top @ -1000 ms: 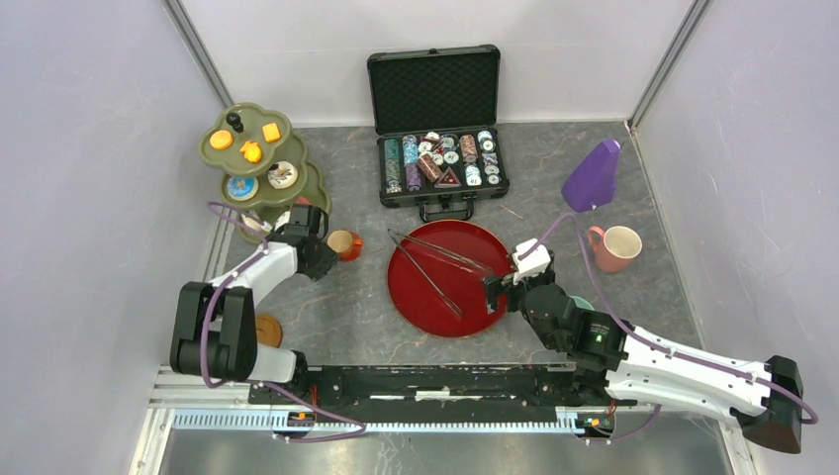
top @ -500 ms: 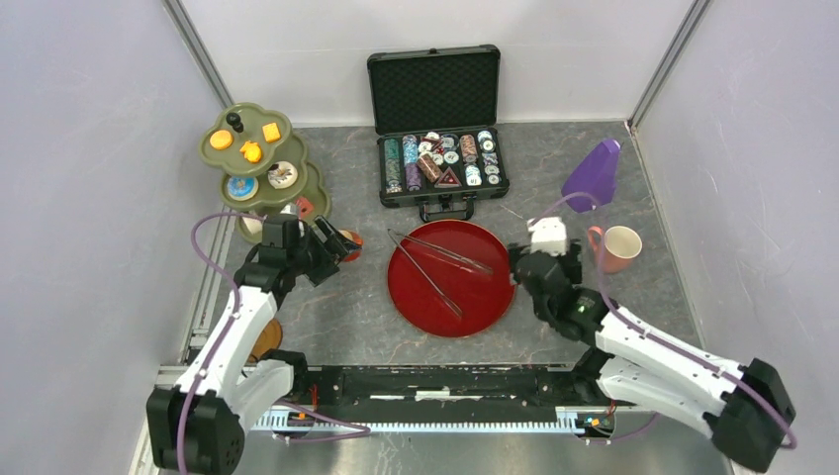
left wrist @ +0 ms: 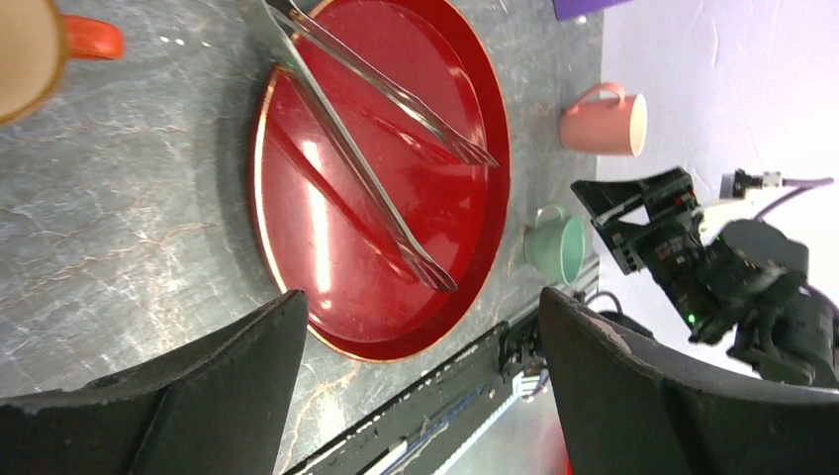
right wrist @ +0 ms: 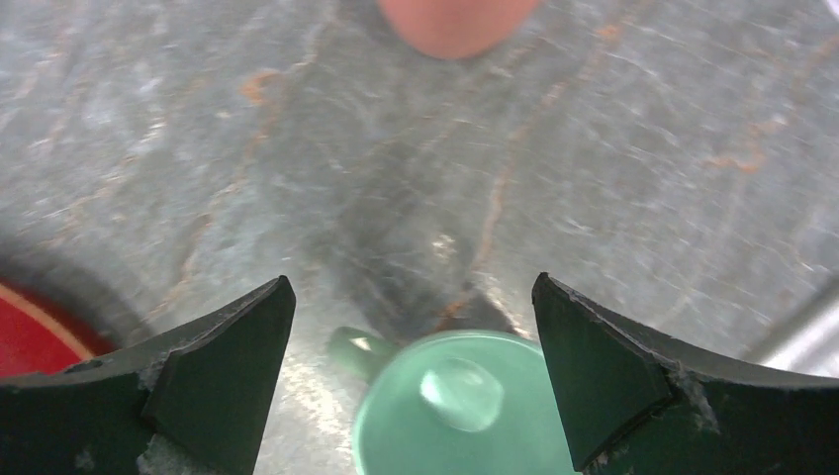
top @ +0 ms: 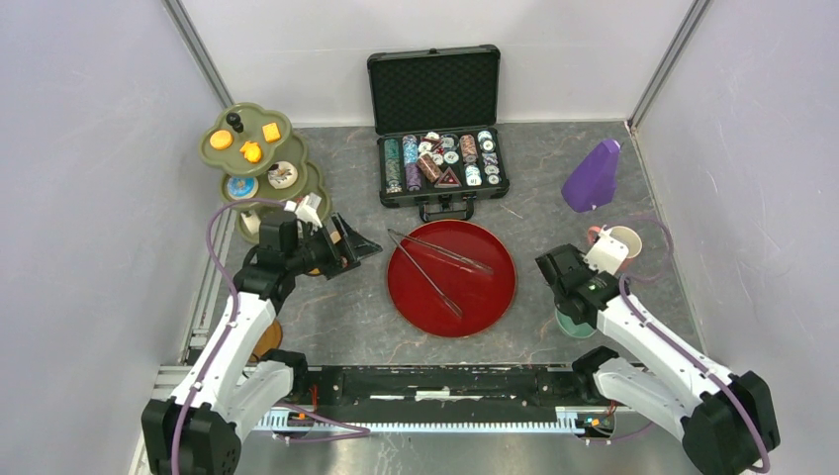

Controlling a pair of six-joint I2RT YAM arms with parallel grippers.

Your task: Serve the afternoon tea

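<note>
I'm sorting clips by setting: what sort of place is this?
Probably a robot test booth, not a real tearoom: plain walls box in one tabletop, two robot arms are bolted at its near edge, and small toy treats sit on a green tiered stand.

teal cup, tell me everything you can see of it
The teal cup is a small, glossy mint-green mug that looks like plastic or glazed ceramic, with one loop handle turned toward the tray. It stands upright, mouth up and empty, on the grey marbled table, close to the tray's rim but apart from it. No saucer shows under it. The open right gripper hangs above it, touching nothing.
</note>
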